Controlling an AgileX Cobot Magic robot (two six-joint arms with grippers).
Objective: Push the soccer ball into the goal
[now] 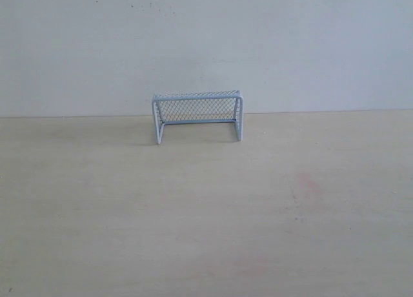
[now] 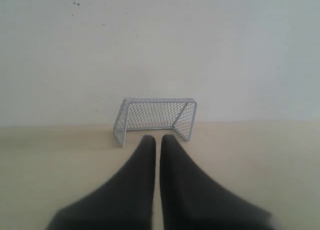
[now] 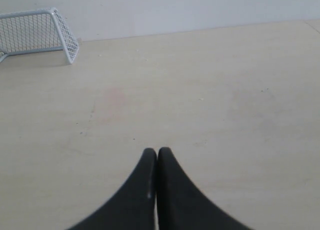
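Note:
The goal [image 1: 197,108], a small pale blue-grey frame with wire mesh, stands at the far edge of the table against the wall, its mouth facing the near side. No soccer ball shows in any view. My left gripper [image 2: 158,138] is shut with only a thin slit between its black fingers, and it points straight at the goal [image 2: 156,115] from well back and high above the table. My right gripper [image 3: 157,151] is shut with its fingers touching, well above bare table, and the goal [image 3: 35,32] lies far off to one side of it. Neither gripper appears in the exterior view.
The pale wooden table [image 1: 206,206] runs back to a plain white wall [image 1: 206,45] just behind the goal. A faint reddish stain [image 1: 308,184] marks the table on the right.

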